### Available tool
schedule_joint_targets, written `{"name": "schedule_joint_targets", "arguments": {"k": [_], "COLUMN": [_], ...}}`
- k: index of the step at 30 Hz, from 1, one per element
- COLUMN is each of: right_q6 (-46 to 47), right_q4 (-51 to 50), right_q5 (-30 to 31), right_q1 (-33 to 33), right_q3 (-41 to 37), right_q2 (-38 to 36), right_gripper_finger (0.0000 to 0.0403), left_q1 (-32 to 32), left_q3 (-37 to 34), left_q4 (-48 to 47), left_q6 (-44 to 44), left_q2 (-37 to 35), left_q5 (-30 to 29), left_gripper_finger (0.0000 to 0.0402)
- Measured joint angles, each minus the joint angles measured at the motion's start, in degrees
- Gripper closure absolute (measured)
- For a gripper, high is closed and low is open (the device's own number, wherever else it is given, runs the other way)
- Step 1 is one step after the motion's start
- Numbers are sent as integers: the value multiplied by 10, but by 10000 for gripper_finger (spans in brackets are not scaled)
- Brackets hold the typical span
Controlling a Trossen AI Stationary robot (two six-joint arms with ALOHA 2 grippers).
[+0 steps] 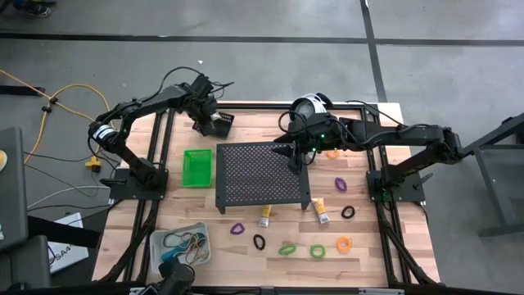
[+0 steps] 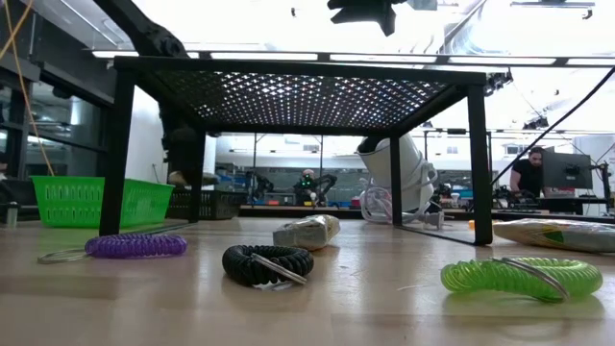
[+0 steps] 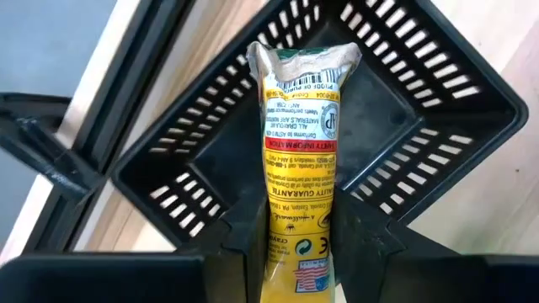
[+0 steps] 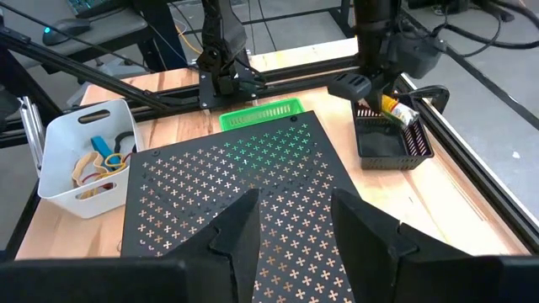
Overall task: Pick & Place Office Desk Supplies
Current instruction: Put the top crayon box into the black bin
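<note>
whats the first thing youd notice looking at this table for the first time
The big black perforated stand fills the middle of the table, with the right gripper open, empty, above its far edge. At the far left corner the left gripper holds a yellow tube over the black bin. Coiled loops, including a purple loop and a green loop, lie scattered along the near edge.

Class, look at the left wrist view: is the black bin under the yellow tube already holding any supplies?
No: the black bin shows a bare floor below the yellow tube held in the left gripper.
</note>
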Motion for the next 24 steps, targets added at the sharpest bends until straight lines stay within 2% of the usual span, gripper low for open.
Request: {"name": "schedule_joint_targets", "arguments": {"k": [24], "right_q6": [0], "right_q4": [0], "right_q5": [0], "right_q1": [0], "right_q3": [0], "right_q2": [0], "right_gripper_finger": [268], "left_q1": [0], "left_q3": [-8], "left_q4": [8], "left_q6": [-1], "left_q2": [1], "left_q5": [9], "left_gripper_finger": [297]}}
